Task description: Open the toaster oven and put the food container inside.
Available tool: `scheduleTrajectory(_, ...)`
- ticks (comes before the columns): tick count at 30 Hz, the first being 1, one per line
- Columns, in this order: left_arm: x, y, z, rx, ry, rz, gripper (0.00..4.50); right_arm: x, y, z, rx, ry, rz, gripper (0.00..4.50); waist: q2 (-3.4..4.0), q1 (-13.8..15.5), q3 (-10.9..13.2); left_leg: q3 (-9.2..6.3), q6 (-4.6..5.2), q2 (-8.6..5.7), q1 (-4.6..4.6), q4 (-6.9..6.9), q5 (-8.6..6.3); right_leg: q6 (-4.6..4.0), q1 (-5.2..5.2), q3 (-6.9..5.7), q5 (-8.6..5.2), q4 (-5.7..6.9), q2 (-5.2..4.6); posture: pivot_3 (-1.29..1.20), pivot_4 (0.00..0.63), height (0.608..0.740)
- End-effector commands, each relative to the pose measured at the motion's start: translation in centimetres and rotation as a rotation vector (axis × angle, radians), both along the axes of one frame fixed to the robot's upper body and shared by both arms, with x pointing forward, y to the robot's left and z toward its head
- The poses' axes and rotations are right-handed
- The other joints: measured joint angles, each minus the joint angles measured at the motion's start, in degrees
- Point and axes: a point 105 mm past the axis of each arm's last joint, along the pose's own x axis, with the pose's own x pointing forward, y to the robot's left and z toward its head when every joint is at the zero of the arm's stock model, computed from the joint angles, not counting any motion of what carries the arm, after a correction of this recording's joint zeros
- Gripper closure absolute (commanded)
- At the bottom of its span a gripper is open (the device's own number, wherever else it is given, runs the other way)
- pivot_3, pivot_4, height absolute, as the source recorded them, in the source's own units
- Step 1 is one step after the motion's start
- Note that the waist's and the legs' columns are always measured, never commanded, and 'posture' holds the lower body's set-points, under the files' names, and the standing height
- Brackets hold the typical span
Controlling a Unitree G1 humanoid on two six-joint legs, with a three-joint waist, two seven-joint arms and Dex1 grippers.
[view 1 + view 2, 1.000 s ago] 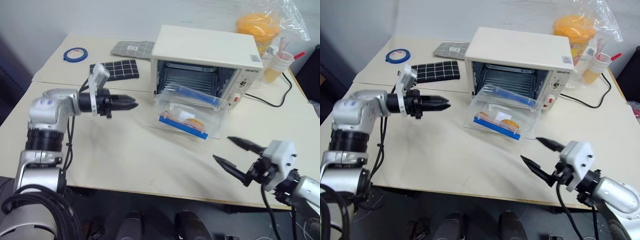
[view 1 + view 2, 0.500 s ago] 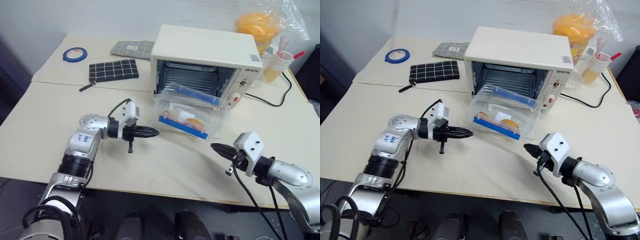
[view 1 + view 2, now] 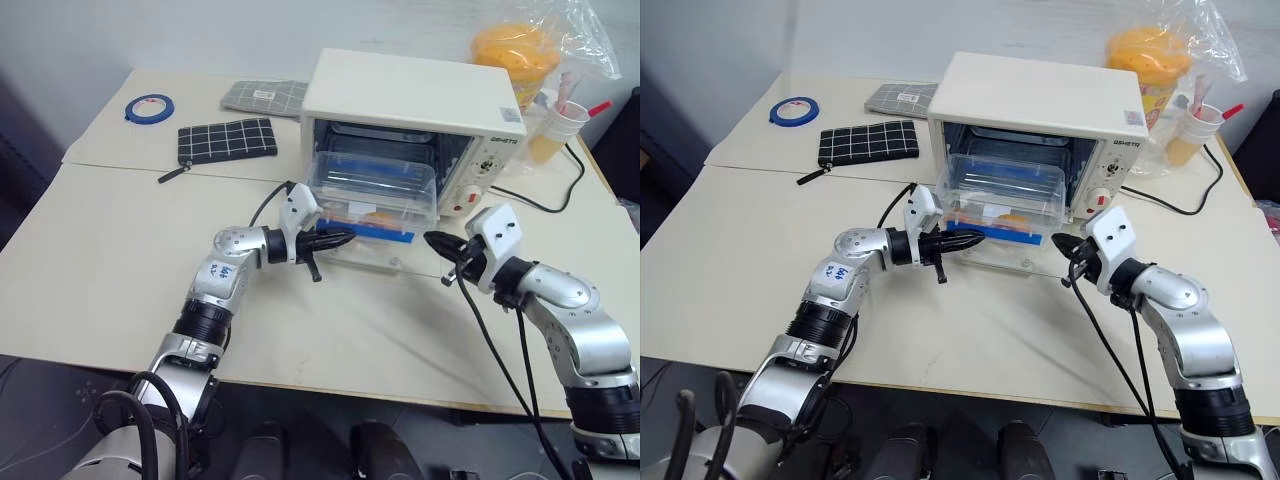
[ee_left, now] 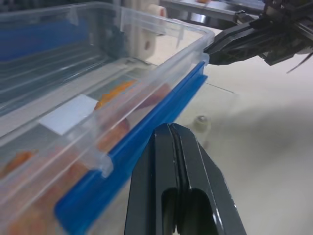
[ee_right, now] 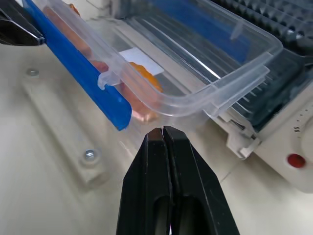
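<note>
A: With the toaster oven [image 3: 410, 120] door already down, what remains?

B: The food container [image 3: 372, 195] sits on the lowered glass door at the cavity mouth, not yet fully on the rack. Left hand [image 3: 345, 238] at its 9 o'clock, right hand [image 3: 432, 240] at 3 o'clock, both pinched shut, holding nothing. Judgement: push it inward, then finish.

A: Surroundings?

B: Cream worktop [image 3: 120, 260]; blue tape roll [image 3: 151, 106] at 10 o'clock.
</note>
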Motion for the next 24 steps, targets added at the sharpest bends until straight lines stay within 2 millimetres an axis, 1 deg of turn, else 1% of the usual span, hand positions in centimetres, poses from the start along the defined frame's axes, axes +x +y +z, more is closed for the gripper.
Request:
scheduleTrajectory(1,0.9,0.1,2.0,-0.036,-0.067,0.040,4.50,-0.2,0.8,0.8,-0.004,-0.034,0.053,4.46,0.00,0.03,0.00,0.00,0.00,0.00,-0.01,0.02,0.00,0.00,0.00,0.00,0.00,-0.10,-0.01,0.00,0.150,0.740)
scheduleTrajectory(4,0.6,0.5,2.4,-0.039,-0.067,0.015,4.50,-1.1,1.3,0.3,-0.011,0.007,0.113,4.46,0.00,-0.03,0.00,0.01,0.00,0.00,-0.02,0.02,0.00,0.00,0.00,0.01,0.00,-0.07,0.00,0.00,0.150,0.740)
scheduleTrajectory(7,0.2,1.5,2.1,-0.014,-0.055,-0.002,4.50,-1.5,1.8,0.0,0.003,0.049,0.153,4.46,0.00,-0.21,0.00,0.01,0.00,0.02,-0.01,0.01,0.00,0.00,-0.01,0.01,0.00,-0.02,0.02,0.00,0.150,0.740)
scheduleTrajectory(9,0.5,2.1,2.1,-0.009,-0.050,0.016,4.50,-1.5,2.1,0.1,0.012,0.046,0.159,4.46,0.00,-0.21,0.00,0.01,-0.01,0.02,0.00,0.02,0.00,0.00,-0.01,0.02,0.00,-0.03,0.02,0.00,0.150,0.740)
scheduleTrajectory(11,0.8,2.3,2.2,-0.010,-0.046,0.031,4.50,-1.2,2.5,0.3,0.010,0.031,0.162,4.46,0.00,-0.07,0.00,-0.01,-0.01,0.01,0.00,0.02,0.01,0.00,-0.01,0.00,0.00,-0.03,0.01,0.00,0.150,0.740)
scheduleTrajectory(15,1.7,1.8,2.9,-0.060,-0.041,0.061,4.50,0.8,2.9,1.0,0.037,-0.008,0.130,4.46,0.00,-0.04,0.00,0.01,-0.01,-0.01,-0.01,0.04,0.00,0.00,-0.01,0.00,0.00,-0.05,-0.01,0.00,0.150,0.740)
scheduleTrajectory(20,2.4,0.7,3.3,-0.076,-0.046,0.070,4.50,3.0,2.2,1.7,0.023,-0.058,0.084,4.46,0.00,-0.06,0.00,0.01,-0.01,-0.02,-0.02,0.00,0.01,0.00,-0.02,-0.01,0.00,-0.01,-0.01,0.00,0.150,0.740)
scheduleTrajectory(24,4.4,-0.2,4.6,-0.145,-0.069,0.170,4.50,5.7,1.3,3.0,0.016,-0.122,0.023,4.46,0.00,-0.07,0.00,0.11,-0.01,-0.03,-0.08,0.05,0.01,0.02,-0.13,-0.03,0.01,0.02,-0.06,0.00,0.150,0.740)
